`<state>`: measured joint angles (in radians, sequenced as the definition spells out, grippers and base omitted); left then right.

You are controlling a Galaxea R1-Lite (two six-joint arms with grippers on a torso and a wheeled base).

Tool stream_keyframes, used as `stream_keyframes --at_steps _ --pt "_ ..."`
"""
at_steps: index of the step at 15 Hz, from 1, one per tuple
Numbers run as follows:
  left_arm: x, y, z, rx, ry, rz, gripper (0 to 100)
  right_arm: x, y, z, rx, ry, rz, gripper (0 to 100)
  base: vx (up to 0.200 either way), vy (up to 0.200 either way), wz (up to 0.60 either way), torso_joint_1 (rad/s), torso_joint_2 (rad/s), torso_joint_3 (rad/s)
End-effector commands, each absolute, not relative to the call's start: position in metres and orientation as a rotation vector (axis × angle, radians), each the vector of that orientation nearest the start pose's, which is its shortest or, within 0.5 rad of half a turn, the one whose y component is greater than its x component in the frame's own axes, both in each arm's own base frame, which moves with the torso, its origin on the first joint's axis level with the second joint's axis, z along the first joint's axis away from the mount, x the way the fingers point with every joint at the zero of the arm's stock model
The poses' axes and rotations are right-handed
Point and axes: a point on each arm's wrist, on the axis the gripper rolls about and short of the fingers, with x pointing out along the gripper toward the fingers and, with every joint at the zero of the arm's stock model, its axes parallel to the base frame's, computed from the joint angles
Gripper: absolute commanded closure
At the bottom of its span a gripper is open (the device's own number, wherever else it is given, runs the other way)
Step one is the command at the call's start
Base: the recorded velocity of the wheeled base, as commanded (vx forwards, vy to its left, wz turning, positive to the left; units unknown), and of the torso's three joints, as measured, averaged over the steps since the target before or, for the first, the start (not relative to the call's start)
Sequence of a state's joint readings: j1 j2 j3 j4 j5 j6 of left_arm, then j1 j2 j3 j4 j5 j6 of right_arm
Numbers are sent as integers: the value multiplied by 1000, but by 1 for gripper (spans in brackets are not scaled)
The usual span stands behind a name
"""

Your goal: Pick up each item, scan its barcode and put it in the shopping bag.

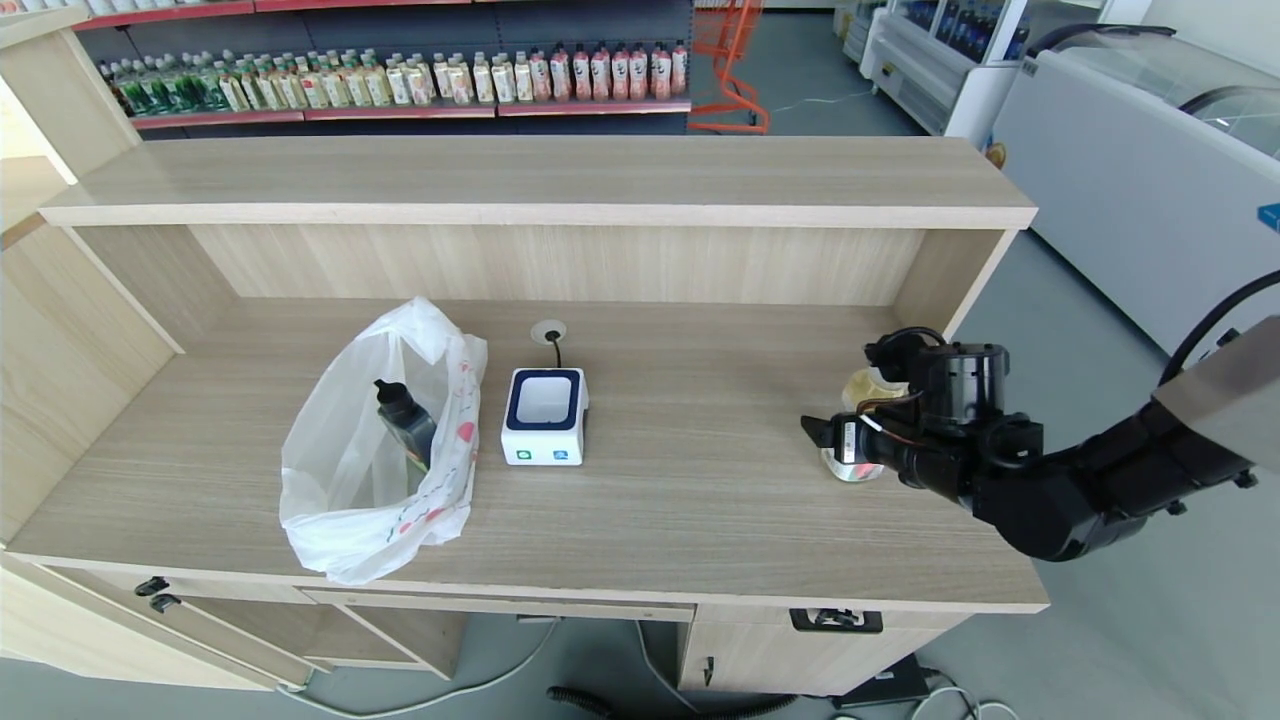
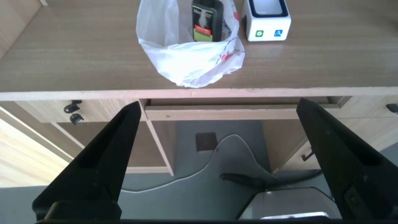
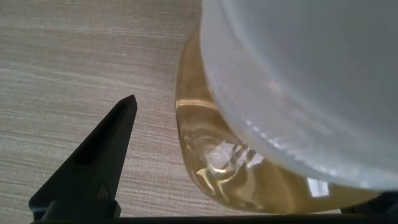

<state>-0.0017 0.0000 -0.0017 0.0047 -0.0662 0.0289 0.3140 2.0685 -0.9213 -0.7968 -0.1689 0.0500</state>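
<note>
One clear bottle (image 3: pixel 211 143), amber liquid, pale cap, upright between the spread fingers of the right gripper (image 1: pixel 840 438), visible finger just off its side. Left gripper (image 2: pixel 219 106) splayed wide, held well above table height before the counter (image 1: pixel 700 500) edge. Well past the right fingertips: white scanner (image 1: pixel 544 415), then shopping bag (image 1: pixel 340 490), dark bottle (image 1: pixel 405 420) inside. Pale wood top; drink shelves (image 1: pixel 400 80), freezers (image 1: pixel 1120 150) beyond

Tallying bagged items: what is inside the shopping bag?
One dark bottle sits inside the shopping bag. Its base and the bag's bottom are hidden behind the plastic folds.
</note>
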Motion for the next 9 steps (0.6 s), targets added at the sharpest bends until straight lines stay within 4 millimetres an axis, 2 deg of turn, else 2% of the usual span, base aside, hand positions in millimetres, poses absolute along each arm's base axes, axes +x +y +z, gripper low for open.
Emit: stream_keyframes --at_steps 1,5,6,9 --pt "-23 -1 75 29 2 -68 0 368 116 97 -56 333 141 0 0 0 0 0 0 0" --pt "-23 -1 75 29 4 -68 0 371 118 97 -67 302 220 0 0 0 0 0 0 0" --pt "-23 -1 75 29 4 -68 0 373 119 98 -69 294 220 100 0 0 0 0 0 0" --pt "-23 -1 75 29 4 -68 0 375 120 102 -116 267 228 100 0 0 0 0 0 0"
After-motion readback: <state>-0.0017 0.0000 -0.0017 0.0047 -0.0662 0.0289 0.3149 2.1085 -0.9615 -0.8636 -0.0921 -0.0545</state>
